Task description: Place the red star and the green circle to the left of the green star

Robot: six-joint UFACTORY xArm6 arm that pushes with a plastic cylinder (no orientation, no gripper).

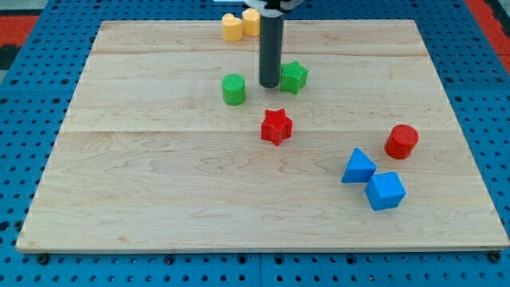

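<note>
The green star lies near the top middle of the wooden board. The green circle stands to its left, a short gap away. The red star lies below and between them, slightly left of the green star. My tip rests on the board just left of the green star, almost touching it, and to the right of the green circle.
Two yellow blocks sit at the board's top edge behind the rod. A red cylinder, a blue triangle and a blue cube sit at the right. Blue pegboard surrounds the board.
</note>
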